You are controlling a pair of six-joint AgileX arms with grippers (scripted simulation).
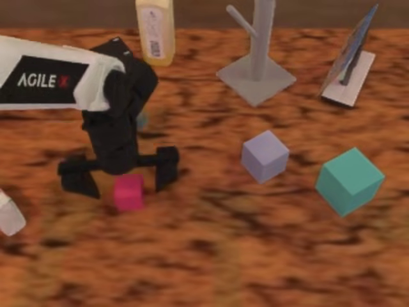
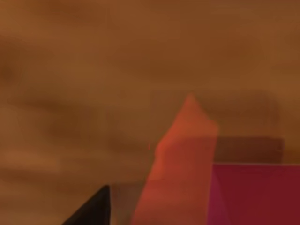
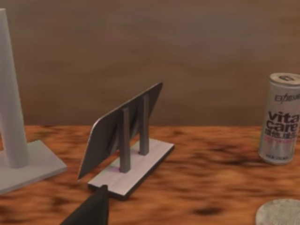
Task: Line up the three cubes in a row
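The small magenta-pink cube (image 1: pixel 129 192) sits on the brown table at the left. My left gripper (image 1: pixel 123 174) hangs open right over it, its black fingers (image 1: pixel 167 167) spread wide to either side of the cube's far edge. In the left wrist view the magenta cube (image 2: pixel 255 194) fills the near corner beside one dark finger (image 2: pixel 93 208). The lavender-grey cube (image 1: pixel 264 155) and the larger teal-green cube (image 1: pixel 349 180) rest apart at the right. My right arm is out of the top view. One dark finger (image 3: pixel 93 210) of the right gripper shows in its wrist view, holding nothing.
Along the back stand a yellow bottle (image 1: pixel 155 31), a grey peg stand (image 1: pixel 257 70) and a tilted panel on a base (image 1: pixel 350 67). A drink can (image 3: pixel 279 119) and a grey disc (image 3: pixel 281 213) show in the right wrist view. A white object (image 1: pixel 9 214) lies at the left edge.
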